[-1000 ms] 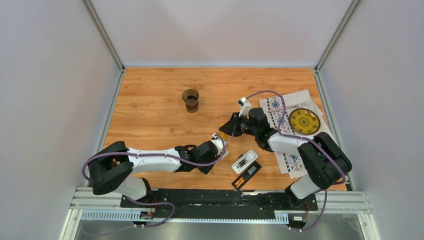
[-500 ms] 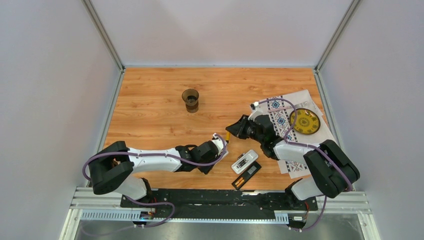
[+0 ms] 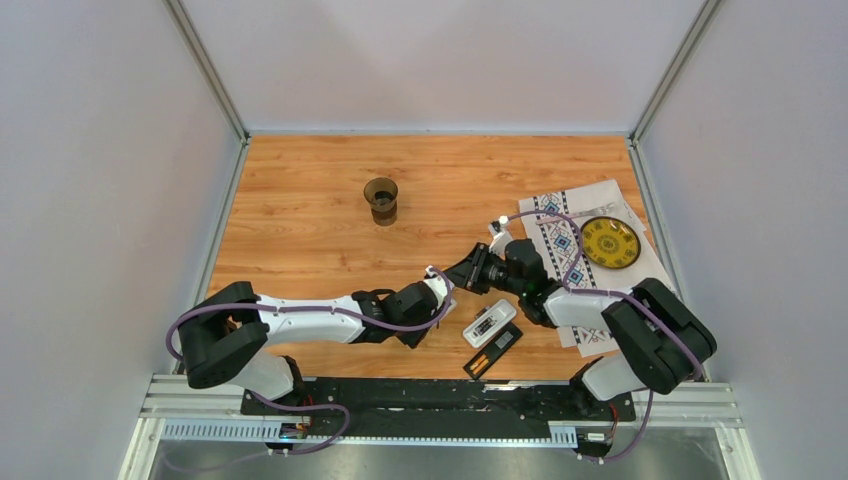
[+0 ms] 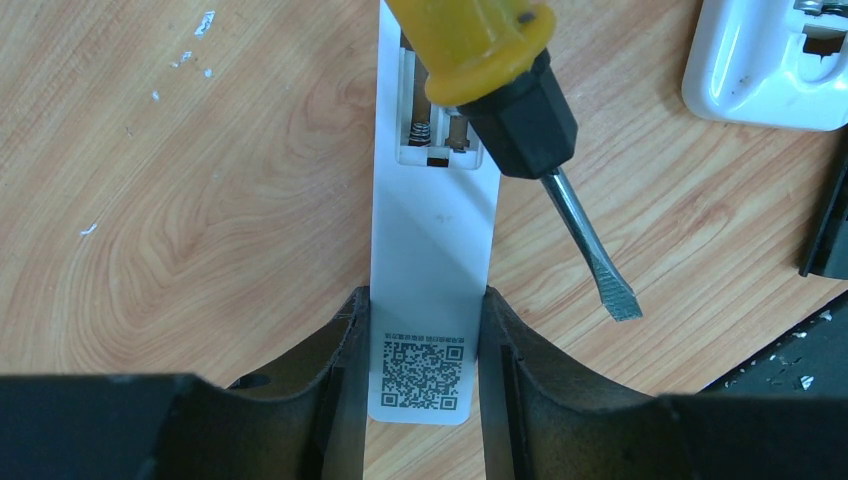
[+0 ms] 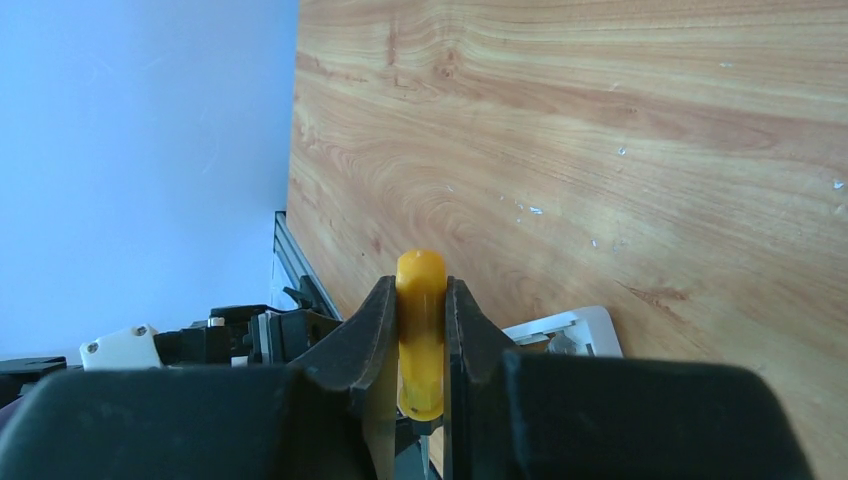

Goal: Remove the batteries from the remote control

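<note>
Left fingers around one remote, right fingers apparently around one screwdriver

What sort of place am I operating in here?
Probably a lab robot test cell rather than a home: a wood-grain table boxed in by plain white walls, a metal mounting rail along the near edge, and staged props like the cup.

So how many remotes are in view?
3: a thin white remote in the left gripper, a second white remote just right of it, and a black remote beside that.
</note>
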Motion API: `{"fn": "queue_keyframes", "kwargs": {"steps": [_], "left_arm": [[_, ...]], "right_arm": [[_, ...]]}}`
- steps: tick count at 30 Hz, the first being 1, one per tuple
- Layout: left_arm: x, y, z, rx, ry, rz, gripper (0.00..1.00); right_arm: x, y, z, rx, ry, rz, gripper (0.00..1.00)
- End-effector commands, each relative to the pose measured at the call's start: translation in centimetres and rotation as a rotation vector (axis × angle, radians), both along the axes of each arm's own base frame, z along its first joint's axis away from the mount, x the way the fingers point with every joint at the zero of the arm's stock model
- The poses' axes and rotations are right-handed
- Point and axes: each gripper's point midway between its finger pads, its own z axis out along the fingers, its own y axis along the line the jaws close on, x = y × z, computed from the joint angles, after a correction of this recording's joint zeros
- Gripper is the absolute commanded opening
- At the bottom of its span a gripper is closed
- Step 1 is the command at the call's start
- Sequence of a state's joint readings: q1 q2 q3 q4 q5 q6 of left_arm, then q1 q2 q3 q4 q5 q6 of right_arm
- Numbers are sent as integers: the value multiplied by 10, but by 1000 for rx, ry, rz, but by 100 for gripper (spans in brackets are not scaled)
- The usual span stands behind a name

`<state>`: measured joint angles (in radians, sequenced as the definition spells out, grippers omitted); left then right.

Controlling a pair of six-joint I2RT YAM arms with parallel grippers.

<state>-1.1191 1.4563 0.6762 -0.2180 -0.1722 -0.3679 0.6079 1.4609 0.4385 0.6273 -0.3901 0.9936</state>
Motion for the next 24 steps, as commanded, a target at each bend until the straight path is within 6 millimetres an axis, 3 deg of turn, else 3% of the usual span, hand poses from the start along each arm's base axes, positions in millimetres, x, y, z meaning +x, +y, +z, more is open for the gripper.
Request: {"fn": "queue_keyframes", "kwargs": {"steps": [1,7,17,24], "left_arm": [[-12,15,-22,71,66,22,0],[-11,16,-21,74,60,22,0],[-10,16,-18,73,54,23,0],[-9,15,-16,71,52,22,0]], "right_arm": [[2,5,19,59,-17,12,0],[15,-3,23,-41,-75,-33,0],[58,-34,43,-239,-227,-232,0],[71,-40,31,-337,-244,-254,0]]}}
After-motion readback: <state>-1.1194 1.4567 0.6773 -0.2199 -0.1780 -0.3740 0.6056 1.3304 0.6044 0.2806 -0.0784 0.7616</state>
